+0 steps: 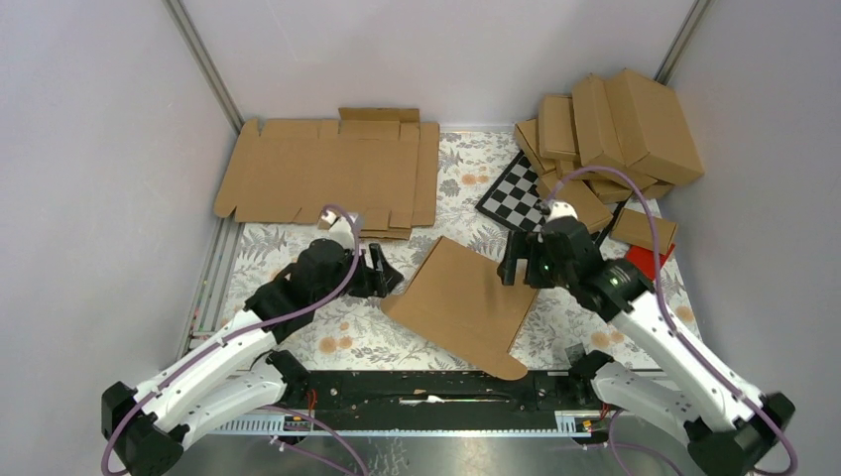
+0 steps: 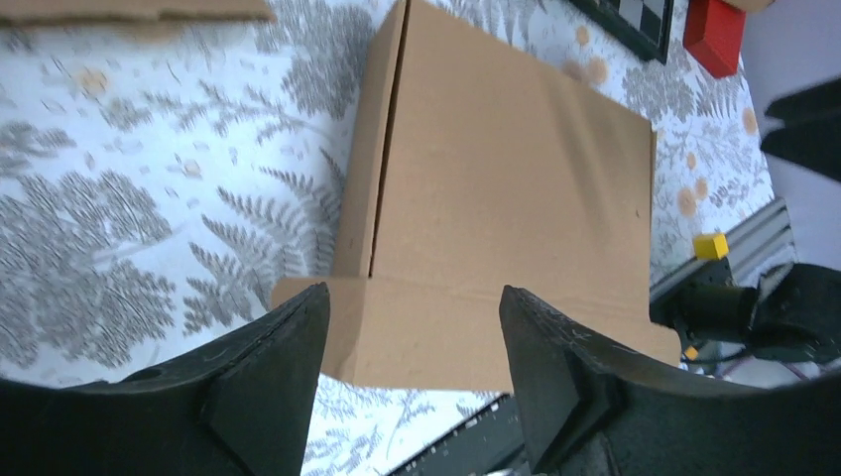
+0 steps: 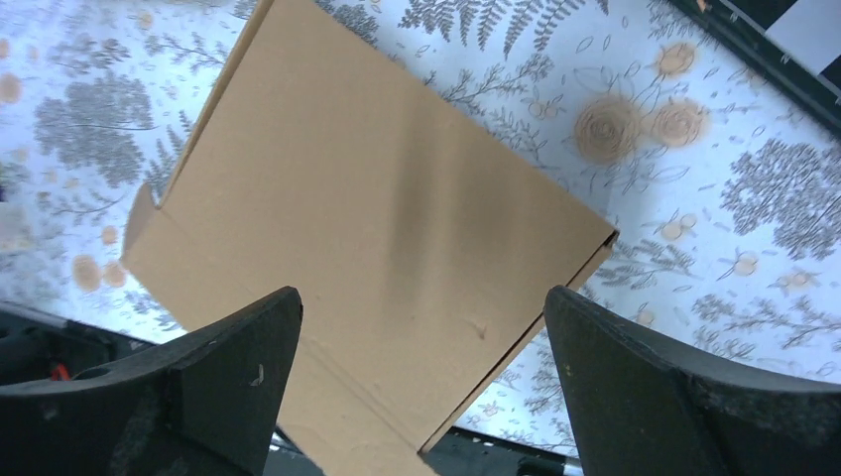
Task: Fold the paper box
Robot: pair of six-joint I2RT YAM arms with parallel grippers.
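Observation:
The paper box (image 1: 461, 302) lies closed and flat on the fern-print cloth at the middle of the table, a brown cardboard carton turned at an angle. Its near tab reaches over the black rail at the front. My left gripper (image 1: 382, 270) sits just off its left corner, open, with nothing between the fingers. In the left wrist view the paper box (image 2: 496, 169) shows beyond the open left gripper (image 2: 412, 291). My right gripper (image 1: 516, 264) hovers at the box's far right edge, wide open. The right wrist view looks down on the paper box (image 3: 377, 198) through the open right gripper (image 3: 424, 293).
Flat unfolded cardboard sheets (image 1: 327, 169) lie at the back left. A pile of folded cartons (image 1: 610, 134) fills the back right, with a checkered board (image 1: 514, 193) and a red block (image 1: 645, 260) beside it. White walls close in both sides.

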